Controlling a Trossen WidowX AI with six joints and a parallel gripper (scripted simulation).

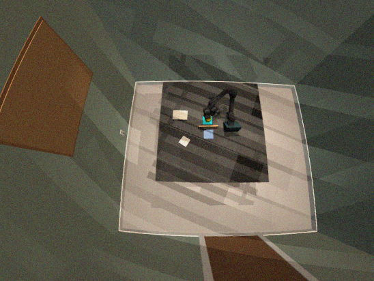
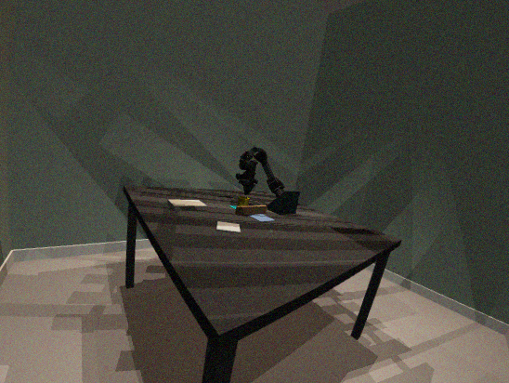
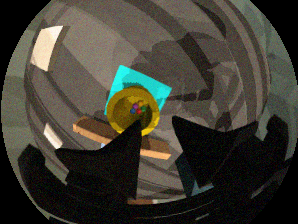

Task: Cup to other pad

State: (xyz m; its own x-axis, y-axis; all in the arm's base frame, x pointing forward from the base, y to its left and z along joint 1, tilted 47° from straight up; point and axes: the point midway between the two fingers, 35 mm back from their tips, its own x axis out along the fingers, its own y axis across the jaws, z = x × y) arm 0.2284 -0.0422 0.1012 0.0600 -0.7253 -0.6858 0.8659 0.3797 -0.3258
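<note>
The yellow cup (image 1: 208,119) (image 2: 243,201) (image 3: 120,119) stands upright on the cyan pad (image 1: 207,123) (image 2: 233,207) (image 3: 143,81). Several coloured marbles (image 3: 137,108) lie inside it. The blue pad (image 1: 208,134) (image 2: 263,217) lies beyond the wooden bar and bears nothing. My gripper (image 2: 247,192) (image 3: 156,121) is partly open and empty, pointing down just above the cup. In the wrist view its left finger covers part of the cup's lower right rim, and the gap between the fingers lies right of the cup's middle.
A low wooden bar (image 1: 208,126) (image 2: 251,210) (image 3: 92,131) stands between the two pads, close beside the cup. A larger cream slab (image 1: 180,114) (image 2: 187,203) (image 3: 48,48) and a smaller one (image 1: 184,141) (image 2: 228,227) (image 3: 52,136) lie off to the side. My arm's base (image 1: 232,127) (image 2: 286,203) stands opposite.
</note>
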